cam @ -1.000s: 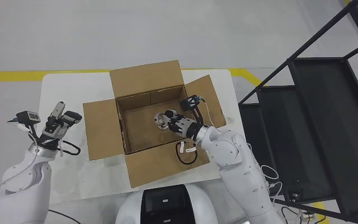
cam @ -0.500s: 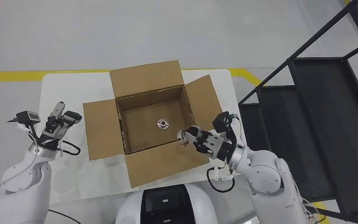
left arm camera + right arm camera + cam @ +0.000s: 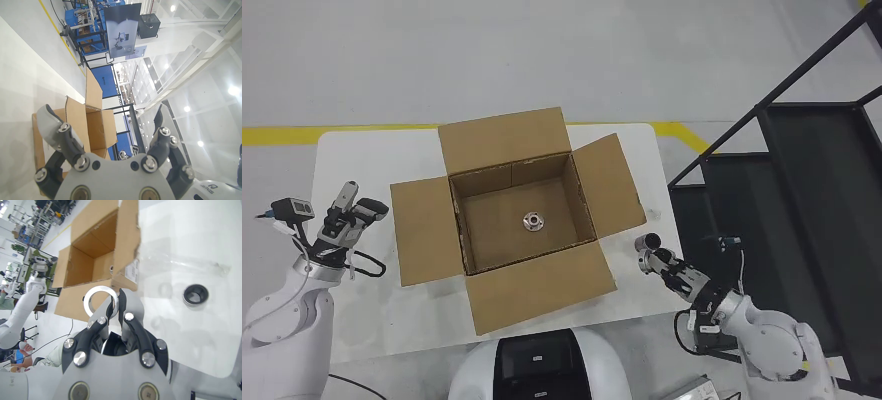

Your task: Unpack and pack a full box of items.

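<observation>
The open cardboard box (image 3: 525, 215) stands in the middle of the white table (image 3: 362, 160). One small round metal part (image 3: 531, 219) lies on its floor. My right gripper (image 3: 650, 250) hangs over the table's front right corner, outside the box, shut on a silver metal ring (image 3: 98, 301). In the right wrist view the gripper (image 3: 115, 298) pinches the ring's rim, and a black ring (image 3: 195, 295) lies on the table beyond it. My left gripper (image 3: 360, 200) is held up at the table's left edge, open and empty, with the box (image 3: 94, 128) ahead of its fingers (image 3: 47, 123).
A clear plastic bag (image 3: 189, 262) lies flat on the table beside the black ring. The box's four flaps (image 3: 427, 230) are spread outward. A black metal stair frame (image 3: 802, 180) stands close to the table's right side.
My right arm has come up out of the box with the silver ring and swung to the table's front right corner. The left arm has kept still.
</observation>
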Tool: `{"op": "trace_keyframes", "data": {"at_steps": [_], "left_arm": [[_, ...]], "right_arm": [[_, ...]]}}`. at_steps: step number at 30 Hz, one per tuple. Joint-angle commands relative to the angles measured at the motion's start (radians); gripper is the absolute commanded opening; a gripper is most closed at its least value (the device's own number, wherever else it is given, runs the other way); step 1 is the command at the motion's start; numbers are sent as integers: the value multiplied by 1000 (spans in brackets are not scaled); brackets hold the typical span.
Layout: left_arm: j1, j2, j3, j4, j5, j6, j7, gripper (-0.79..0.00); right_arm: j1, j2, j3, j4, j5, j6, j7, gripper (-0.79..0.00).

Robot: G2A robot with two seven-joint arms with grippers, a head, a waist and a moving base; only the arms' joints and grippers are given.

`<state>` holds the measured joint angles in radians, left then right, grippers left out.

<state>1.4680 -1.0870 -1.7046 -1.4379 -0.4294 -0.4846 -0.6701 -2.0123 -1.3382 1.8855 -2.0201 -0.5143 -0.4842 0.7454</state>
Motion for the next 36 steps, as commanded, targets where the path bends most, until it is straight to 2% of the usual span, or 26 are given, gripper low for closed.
{"op": "trace_keyframes", "data": {"at_steps": [1,5,11,22,34,36], "left_arm": [[0,0,0,0,0,0,0,0],[0,0,0,0,0,0,0,0],[0,0,0,0,0,0,0,0],[0,0,0,0,0,0,0,0],[0,0,0,0,0,0,0,0],[0,0,0,0,0,0,0,0]], "right_arm": [[10,3,-11,39,-46,10,7,-785],[54,6,-68,125,-172,45,-33,-785],[140,3,-176,280,-363,135,-181,-785],[233,-5,-286,450,-570,319,-433,-785],[276,-11,-370,491,-682,451,-474,-785],[276,-11,-377,486,-692,464,-473,-566]]}}
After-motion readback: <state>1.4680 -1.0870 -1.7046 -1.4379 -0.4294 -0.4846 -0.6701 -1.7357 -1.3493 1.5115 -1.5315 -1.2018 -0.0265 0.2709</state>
